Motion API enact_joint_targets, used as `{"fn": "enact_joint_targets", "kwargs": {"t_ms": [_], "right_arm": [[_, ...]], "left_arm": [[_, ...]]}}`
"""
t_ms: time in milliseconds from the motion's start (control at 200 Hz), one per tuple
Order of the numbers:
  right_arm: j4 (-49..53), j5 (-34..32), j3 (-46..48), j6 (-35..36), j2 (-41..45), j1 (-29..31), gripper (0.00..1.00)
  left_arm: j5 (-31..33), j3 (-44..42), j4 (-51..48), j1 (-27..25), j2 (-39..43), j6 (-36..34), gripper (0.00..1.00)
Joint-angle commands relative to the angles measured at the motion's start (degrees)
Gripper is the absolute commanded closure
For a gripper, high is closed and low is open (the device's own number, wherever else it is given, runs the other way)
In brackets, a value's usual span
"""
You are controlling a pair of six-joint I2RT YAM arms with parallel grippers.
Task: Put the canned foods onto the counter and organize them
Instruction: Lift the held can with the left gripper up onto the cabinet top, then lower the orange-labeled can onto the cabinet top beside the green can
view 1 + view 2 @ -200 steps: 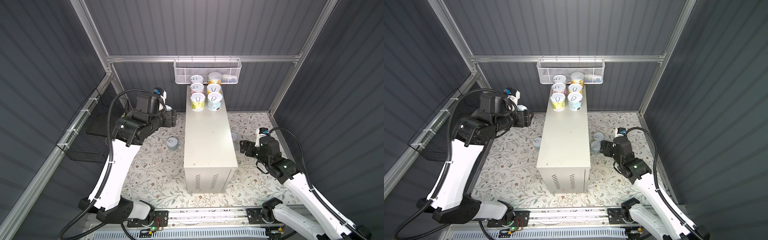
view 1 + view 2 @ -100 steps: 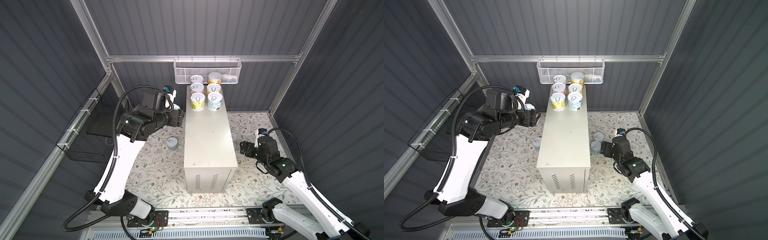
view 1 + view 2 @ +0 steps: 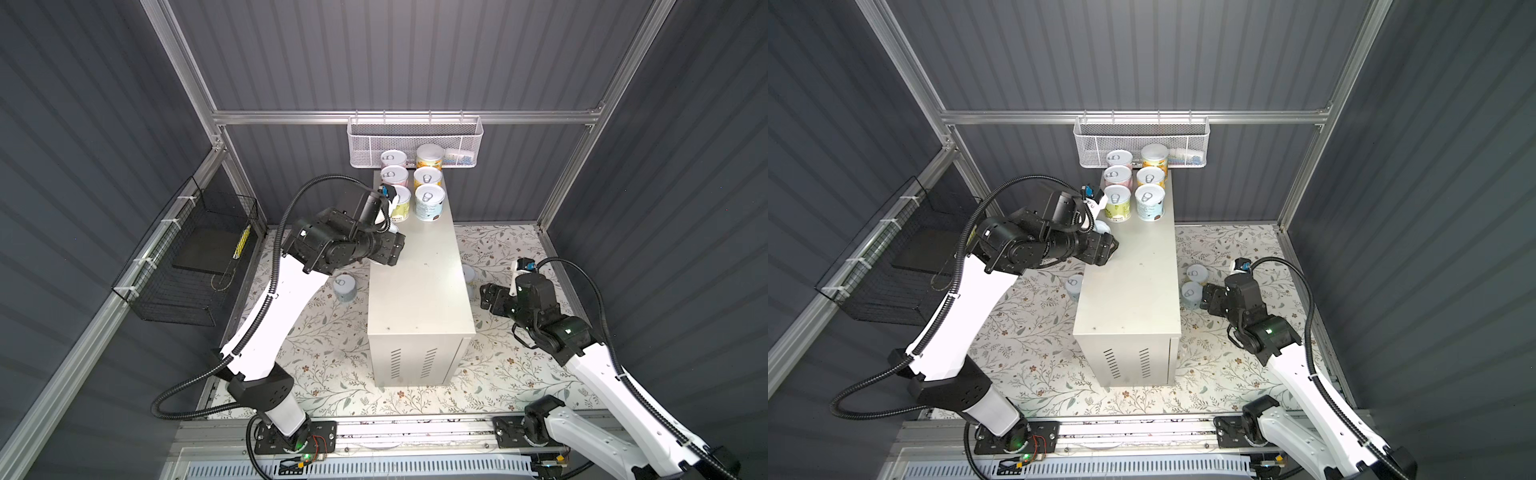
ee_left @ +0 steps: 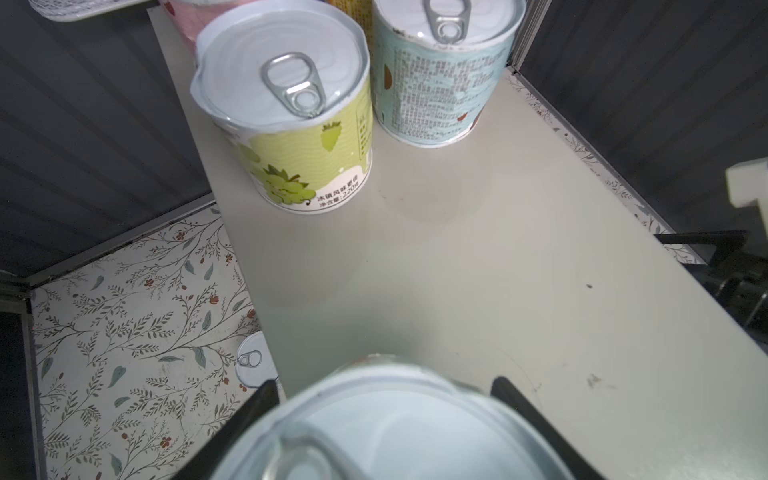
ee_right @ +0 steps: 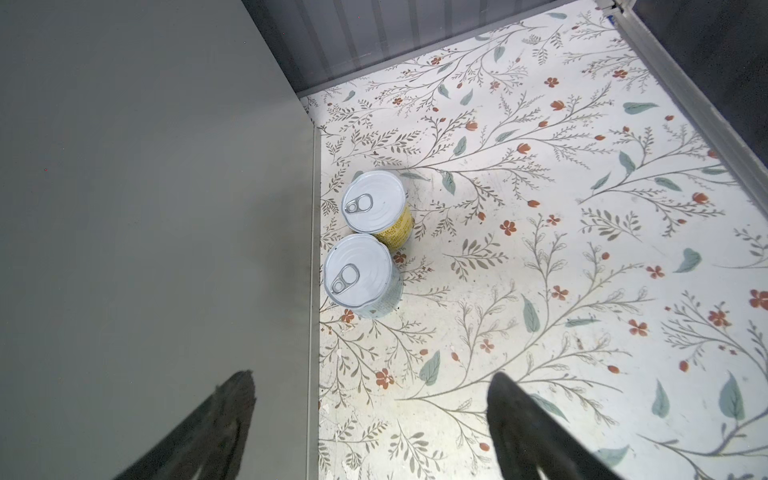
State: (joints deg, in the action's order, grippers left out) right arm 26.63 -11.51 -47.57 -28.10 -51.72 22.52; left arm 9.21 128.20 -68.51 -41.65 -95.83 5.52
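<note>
The right tool (image 5: 372,376) stands wide and empty above the floral surface (image 5: 540,249). A pale-label can (image 5: 359,270) and a yellow-label can (image 5: 374,203) wait just beside the tabletop wall. The left tool (image 4: 384,390) grips the held can (image 4: 386,428) over the left edge of the tabletop (image 3: 415,291).

Hazard: releasing this close to the edge may tip the held can off. Overtravel may strike the green-label can (image 4: 291,124).

Change: one second ago the left tool was clear of the tabletop. The right tool is unmoved.
</note>
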Motion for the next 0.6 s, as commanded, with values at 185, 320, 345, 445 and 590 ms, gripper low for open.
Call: {"fn": "enact_joint_targets", "kwargs": {"t_ms": [185,320,345,445,590], "right_arm": [[-0.7,1.1,-2.7,0.4,-2.3,-0.2,0.11],[-1.4,1.8,-3.1,0.3,-3.3,-0.2,0.12],[-1.5,1.8,-3.1,0.2,-3.3,-0.2,0.11],[-2.0,2.1,-2.9,0.2,-3.6,-0.3,0.11],[-2.1,2.2,-2.4,0.1,-3.6,-0.2,0.11]], "left_arm": [[3.4,2.1,1.3,-0.8,-1.7,-1.8,1.0],[2.0,2.5,1.6,-0.9,-3.1,-1.8,1.0],[1.7,2.3,1.9,-0.9,-3.2,-1.7,1.0],[1.6,1.9,2.7,-0.8,-3.7,-1.7,1.0],[0.8,2.0,3.6,-0.9,-4.4,-1.5,1.0]]}}
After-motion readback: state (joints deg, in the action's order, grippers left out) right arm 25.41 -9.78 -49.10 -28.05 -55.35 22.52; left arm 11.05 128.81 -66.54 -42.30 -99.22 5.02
